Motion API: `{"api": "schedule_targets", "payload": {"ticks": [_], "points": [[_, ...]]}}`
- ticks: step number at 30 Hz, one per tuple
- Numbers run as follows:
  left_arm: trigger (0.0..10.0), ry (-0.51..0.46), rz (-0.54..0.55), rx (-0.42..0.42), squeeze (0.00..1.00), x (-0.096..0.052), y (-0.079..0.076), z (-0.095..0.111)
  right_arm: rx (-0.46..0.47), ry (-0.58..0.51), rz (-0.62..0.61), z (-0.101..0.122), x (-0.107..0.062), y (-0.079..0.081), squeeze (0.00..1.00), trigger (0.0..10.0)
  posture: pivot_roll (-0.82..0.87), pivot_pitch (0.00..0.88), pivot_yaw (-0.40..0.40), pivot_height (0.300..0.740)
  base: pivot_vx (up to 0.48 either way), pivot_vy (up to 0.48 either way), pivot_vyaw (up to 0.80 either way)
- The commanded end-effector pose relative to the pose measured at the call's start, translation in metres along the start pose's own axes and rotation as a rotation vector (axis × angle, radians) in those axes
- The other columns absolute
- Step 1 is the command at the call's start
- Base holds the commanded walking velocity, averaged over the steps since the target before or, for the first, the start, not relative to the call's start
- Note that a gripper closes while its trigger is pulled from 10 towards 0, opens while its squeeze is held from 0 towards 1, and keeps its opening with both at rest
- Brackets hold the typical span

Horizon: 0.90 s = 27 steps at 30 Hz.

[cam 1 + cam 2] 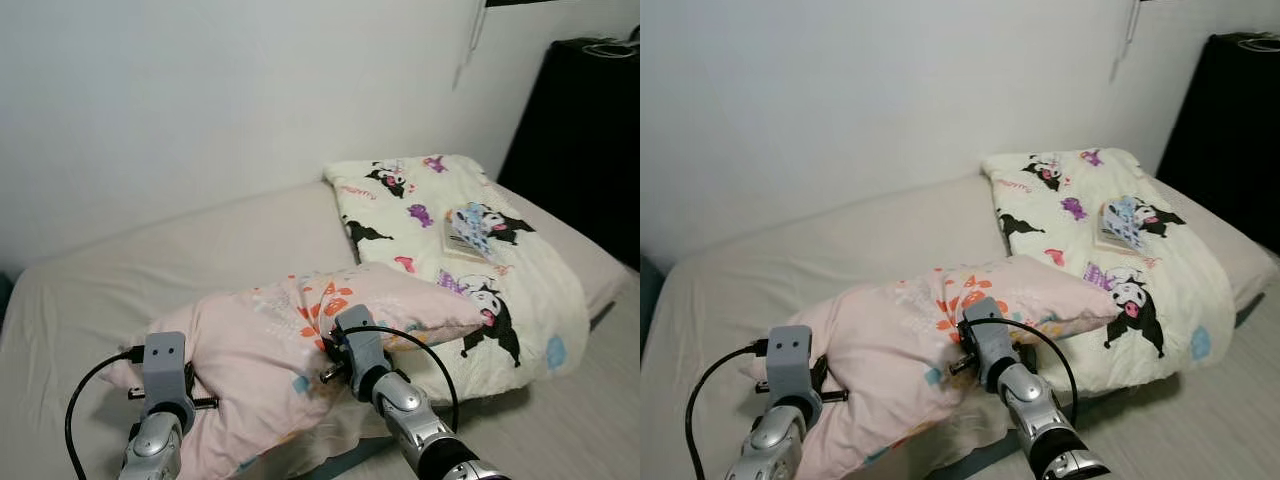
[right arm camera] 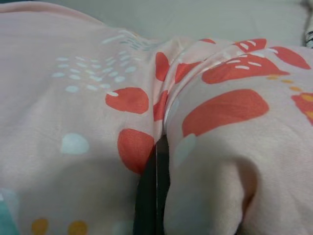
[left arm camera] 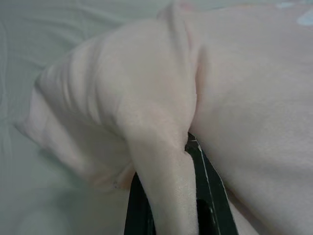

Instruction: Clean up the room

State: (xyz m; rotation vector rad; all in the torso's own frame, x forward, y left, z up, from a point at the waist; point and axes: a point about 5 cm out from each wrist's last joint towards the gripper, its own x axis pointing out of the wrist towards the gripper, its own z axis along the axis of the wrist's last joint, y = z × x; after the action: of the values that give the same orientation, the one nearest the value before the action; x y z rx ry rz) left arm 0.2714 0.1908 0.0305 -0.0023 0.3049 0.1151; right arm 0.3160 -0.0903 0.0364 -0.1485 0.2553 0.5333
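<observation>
Left eye view: pink pillow (image 1: 290,350) lengthwise across bed (image 1: 150,270).

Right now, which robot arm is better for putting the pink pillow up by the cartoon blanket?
Probably the right. Both grippers pinch the pink pillow, but the right gripper holds the end nearer the cartoon blanket, while the left gripper holds the far corner.

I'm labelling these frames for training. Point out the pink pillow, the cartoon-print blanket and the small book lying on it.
pink pillow (image 1: 260,340), left eye view, middle of its top face
cartoon-print blanket (image 1: 420,215), left eye view, cream upper part
small book (image 1: 465,233), left eye view, its cover
</observation>
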Motion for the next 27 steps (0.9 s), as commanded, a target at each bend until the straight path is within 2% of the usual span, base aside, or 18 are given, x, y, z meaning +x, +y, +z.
{"api": "schedule_targets", "payload": {"ticks": [1, 5, 8, 10, 17, 20, 27], "points": [[10.0, -0.028, -0.034, 0.057, 0.00, 0.002, -0.009, 0.011, -0.001, -0.045, 0.016, 0.008, 0.003, 0.003, 0.00, 10.0, 0.05, 0.060, -0.009, 0.740, 0.000, -0.480, 0.00], [10.0, -0.021, -0.029, 0.064, 0.00, 0.002, -0.009, 0.011, -0.001, -0.045, 0.016, 0.008, 0.002, 0.003, 0.00, 10.0, 0.05, 0.064, -0.010, 0.740, 0.000, -0.480, 0.00], [10.0, 0.032, -0.045, 0.030, 0.00, 0.002, -0.011, 0.007, 0.003, -0.045, 0.014, 0.008, 0.002, 0.002, 0.00, 10.0, 0.05, 0.066, -0.011, 0.740, 0.000, -0.160, 0.00], [10.0, 0.071, -0.115, -0.007, 0.00, 0.002, -0.017, 0.004, 0.007, -0.047, 0.014, 0.007, 0.002, 0.002, 0.00, 10.0, 0.05, 0.068, -0.010, 0.740, 0.000, 0.480, 0.00], [10.0, 0.062, -0.110, -0.006, 0.00, 0.001, -0.017, 0.006, 0.011, -0.049, 0.013, 0.008, 0.002, 0.002, 0.00, 10.0, 0.05, 0.070, -0.008, 0.740, 0.000, 0.480, 0.00], [10.0, 0.022, -0.083, 0.026, 0.00, 0.002, -0.014, 0.011, 0.012, -0.050, 0.014, 0.008, 0.002, 0.003, 0.00, 10.0, 0.05, 0.071, -0.007, 0.740, 0.000, 0.000, 0.00], [10.0, -0.044, -0.076, 0.009, 0.00, 0.003, -0.013, 0.017, 0.011, -0.052, 0.012, 0.008, 0.002, 0.003, 0.00, 10.0, 0.05, 0.072, -0.008, 0.740, 0.000, 0.000, 0.00]]}}
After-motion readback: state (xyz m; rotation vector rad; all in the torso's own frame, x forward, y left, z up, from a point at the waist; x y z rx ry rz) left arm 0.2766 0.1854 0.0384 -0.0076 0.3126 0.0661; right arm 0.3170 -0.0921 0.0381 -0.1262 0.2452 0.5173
